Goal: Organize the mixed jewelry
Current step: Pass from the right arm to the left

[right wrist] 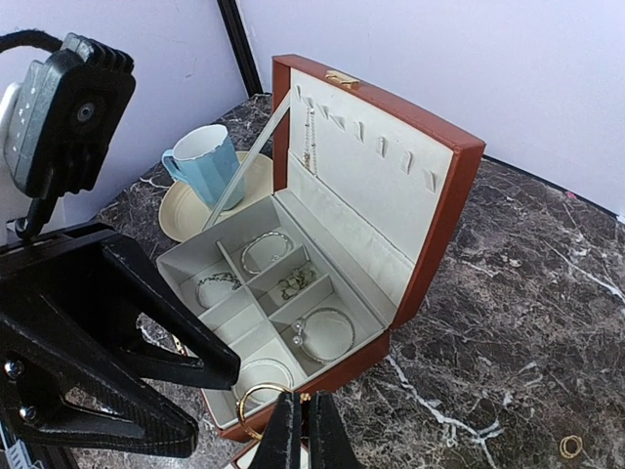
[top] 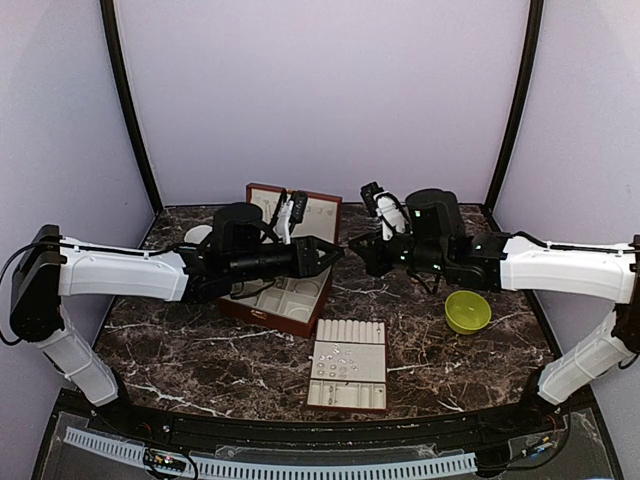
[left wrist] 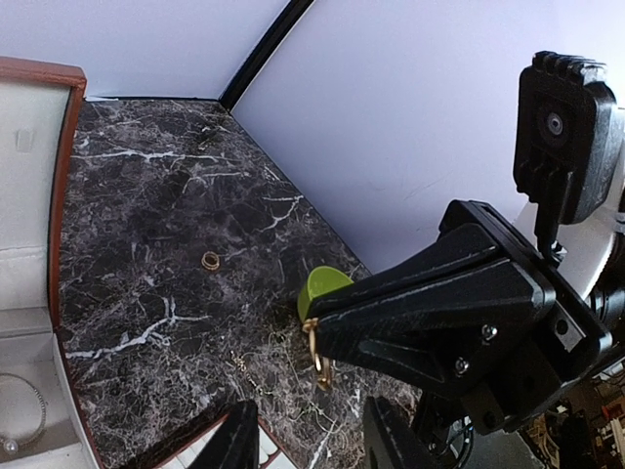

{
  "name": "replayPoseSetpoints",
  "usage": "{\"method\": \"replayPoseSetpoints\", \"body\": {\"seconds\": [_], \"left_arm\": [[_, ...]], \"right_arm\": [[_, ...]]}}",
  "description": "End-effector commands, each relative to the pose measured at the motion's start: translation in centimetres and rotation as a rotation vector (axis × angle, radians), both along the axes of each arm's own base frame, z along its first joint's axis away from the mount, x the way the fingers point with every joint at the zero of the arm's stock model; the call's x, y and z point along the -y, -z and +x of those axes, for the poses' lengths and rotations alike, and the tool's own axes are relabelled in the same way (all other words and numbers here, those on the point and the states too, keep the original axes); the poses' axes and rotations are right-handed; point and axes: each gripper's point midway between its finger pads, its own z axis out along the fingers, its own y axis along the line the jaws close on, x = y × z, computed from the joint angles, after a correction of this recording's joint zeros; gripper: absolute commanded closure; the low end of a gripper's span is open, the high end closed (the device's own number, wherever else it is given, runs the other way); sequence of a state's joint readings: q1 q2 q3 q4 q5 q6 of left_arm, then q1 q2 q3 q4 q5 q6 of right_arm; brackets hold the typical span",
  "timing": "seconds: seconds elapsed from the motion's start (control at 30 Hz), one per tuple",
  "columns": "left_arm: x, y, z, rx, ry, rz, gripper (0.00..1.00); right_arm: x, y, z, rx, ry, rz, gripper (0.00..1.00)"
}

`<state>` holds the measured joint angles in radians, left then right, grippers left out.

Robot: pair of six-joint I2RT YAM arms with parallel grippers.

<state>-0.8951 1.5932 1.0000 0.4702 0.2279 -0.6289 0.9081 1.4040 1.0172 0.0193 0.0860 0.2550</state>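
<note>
My right gripper [right wrist: 303, 422] is shut on a thin gold ring, holding it over the near corner of the reddish-brown box [right wrist: 430, 254]. The left wrist view shows the same ring [left wrist: 320, 358] hanging edge-on from the right gripper's tip [left wrist: 327, 327]. My left gripper [left wrist: 311, 430] faces it, just short of the ring, its fingers [left wrist: 239, 440] apart with nothing between them. The two grippers meet tip to tip [top: 343, 252] in the top view. A gold ring [left wrist: 210, 260] and thin chains [left wrist: 239, 364] lie on the marble. Silvery bracelets [right wrist: 324, 335] lie in the box's compartments.
The box stands open with its lid [top: 320, 215] upright and a necklace [right wrist: 310, 137] hanging inside it. A cream slotted ring tray [top: 348, 330] with small pieces lies near the front. A green cup [top: 467, 310] is at right. A blue mug [right wrist: 203, 161] on a saucer [right wrist: 181, 217] stands left of the box.
</note>
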Motion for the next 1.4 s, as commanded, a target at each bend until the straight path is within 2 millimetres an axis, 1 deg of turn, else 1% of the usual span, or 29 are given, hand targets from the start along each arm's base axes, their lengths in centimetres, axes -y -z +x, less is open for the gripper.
{"method": "replayPoseSetpoints", "body": {"seconds": [0.0, 0.17, 0.23, 0.37, 0.5, 0.57, 0.73, 0.8, 0.87, 0.93, 1.1, 1.17, 1.23, 1.33, 1.37], "left_arm": [[0.5, -2.0, 0.1, 0.029, 0.009, -0.056, 0.61], [0.6, -1.9, 0.2, 0.029, 0.009, -0.054, 0.66], [0.6, -2.0, 0.2, 0.031, 0.009, -0.055, 0.74], [0.7, -2.0, 0.3, 0.030, 0.010, -0.058, 0.85], [0.7, -2.0, 0.2, 0.031, 0.010, -0.059, 0.92], [0.7, -2.0, 0.3, 0.028, 0.009, -0.059, 0.94], [0.8, -1.9, 0.2, 0.025, 0.010, -0.061, 0.94], [0.8, -1.9, 0.3, 0.023, 0.010, -0.061, 0.92], [0.8, -1.8, 0.3, 0.021, 0.008, -0.060, 0.87], [0.8, -1.8, 0.3, 0.022, 0.006, -0.059, 0.85], [0.8, -1.9, 0.3, 0.024, 0.008, -0.063, 0.84], [0.7, -1.8, 0.4, 0.023, 0.005, -0.062, 0.84], [0.7, -1.7, 0.3, 0.023, 0.005, -0.060, 0.86], [0.7, -1.8, 0.4, 0.025, 0.004, -0.063, 0.90], [0.7, -1.8, 0.4, 0.025, 0.004, -0.062, 0.94]], "right_arm": [[-0.9, -2.4, -0.3, 0.056, -0.031, 0.046, 1.00], [-1.1, -2.7, -0.9, 0.067, -0.052, 0.057, 1.00], [-1.1, -2.6, -1.1, 0.070, -0.059, 0.056, 1.00], [-1.1, -2.5, -1.3, 0.071, -0.069, 0.053, 1.00], [-1.1, -2.7, -1.5, 0.077, -0.075, 0.055, 1.00], [-1.1, -2.7, -1.5, 0.079, -0.076, 0.055, 1.00], [-1.2, -2.8, -1.7, 0.084, -0.086, 0.053, 1.00], [-1.3, -2.7, -1.8, 0.084, -0.091, 0.051, 1.00], [-1.3, -2.8, -1.9, 0.087, -0.097, 0.052, 1.00], [-1.3, -2.8, -1.9, 0.087, -0.097, 0.051, 1.00], [-1.4, -2.7, -1.9, 0.087, -0.097, 0.047, 1.00], [-1.4, -2.7, -1.9, 0.087, -0.099, 0.047, 1.00], [-1.5, -2.7, -2.0, 0.088, -0.104, 0.048, 1.00], [-1.5, -2.8, -2.1, 0.091, -0.110, 0.049, 1.00], [-1.5, -2.8, -2.2, 0.092, -0.111, 0.051, 1.00]]}}
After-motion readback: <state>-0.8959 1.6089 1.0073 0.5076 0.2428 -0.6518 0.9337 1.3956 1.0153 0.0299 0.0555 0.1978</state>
